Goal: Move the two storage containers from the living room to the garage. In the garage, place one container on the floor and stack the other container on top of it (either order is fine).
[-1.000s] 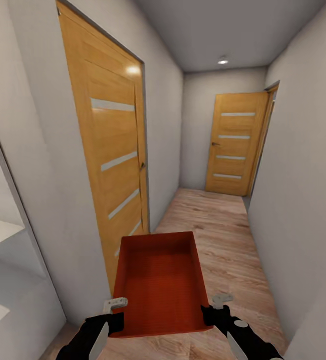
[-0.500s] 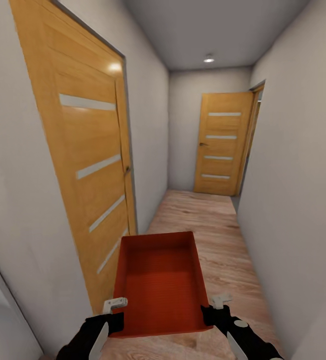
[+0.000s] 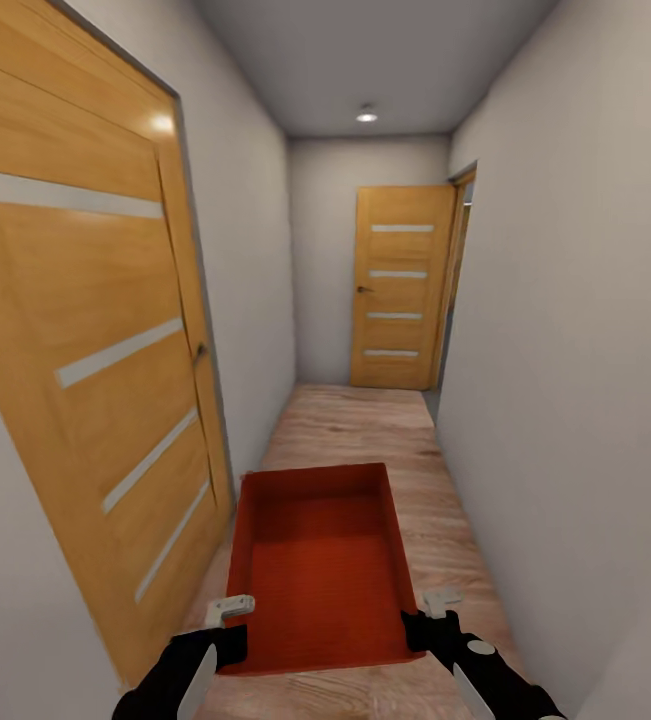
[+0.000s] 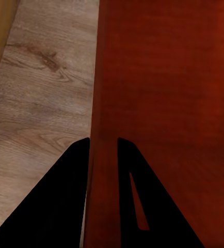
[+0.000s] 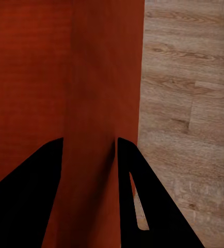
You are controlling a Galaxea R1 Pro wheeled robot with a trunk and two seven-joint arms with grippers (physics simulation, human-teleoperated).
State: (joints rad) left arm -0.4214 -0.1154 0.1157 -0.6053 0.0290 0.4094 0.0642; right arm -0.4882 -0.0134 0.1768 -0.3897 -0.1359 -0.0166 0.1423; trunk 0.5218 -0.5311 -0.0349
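Carrying one storage container (image 3: 320, 565) at 6 o'clock, left tool (image 3: 227, 625) & right tool (image 3: 427, 620) each clamped on a side wall, in hallway w/ wood floor (image 3: 365, 425); garage not reached, stacking undone.

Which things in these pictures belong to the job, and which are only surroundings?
Belong to the job:
- orange-red rectangular plastic bin, lidless
- left claw, clamped on the bin's wall
- right claw, clamped on the opposite wall

Only surroundings:
- light wood plank floor
- orange wooden door with pale stripes
- similar far door
- round ceiling light
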